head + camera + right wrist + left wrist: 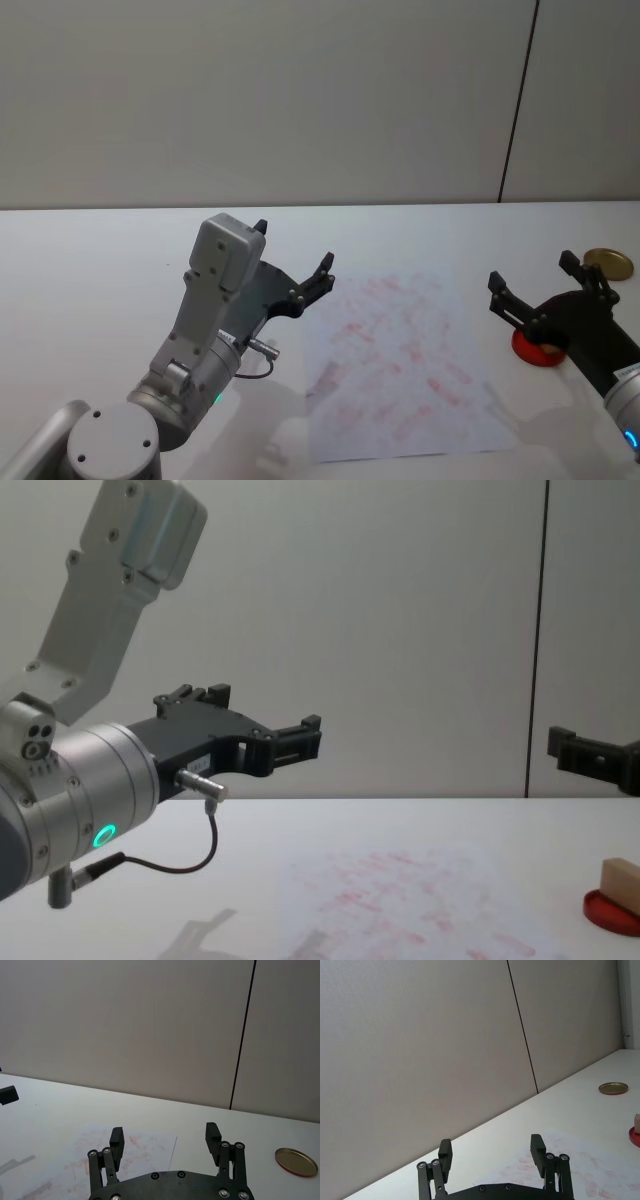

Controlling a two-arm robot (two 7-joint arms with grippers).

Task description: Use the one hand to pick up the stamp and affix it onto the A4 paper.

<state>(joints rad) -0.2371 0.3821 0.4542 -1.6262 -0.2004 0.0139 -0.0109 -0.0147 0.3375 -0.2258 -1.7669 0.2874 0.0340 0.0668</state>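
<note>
Stamp: small light tan rectangular wooden stamp [622, 882], resting on the flat red round ink pad [608, 910], low on the table to the right of the sheet.
A4 paper: white A4 paper [400, 360] covered in faint red stamped marks, flat at table centre, between the two arms.
Right arm: black two-fingered right gripper [531, 272] on a white arm, held up off the table above the pad. Jaws spread wide, nothing between them.
Left arm: black two-fingered left gripper [293, 247], raised beside the sheet's left edge. Jaws wide apart, empty.
In the way: from the head camera, the right gripper's black body covers part of the pad. The chest camera sees pad and stamp uncovered, well below the gripper.
Nearby: gold round metal lid [608, 263], flat on the table beyond the pad, apart from it. Thin dark cable [170, 865] loops under the left wrist.
Surface: plain white tabletop [100, 260].
Room: grey panelled wall [300, 100] behind the table, one dark vertical seam [520, 100] right of centre.
</note>
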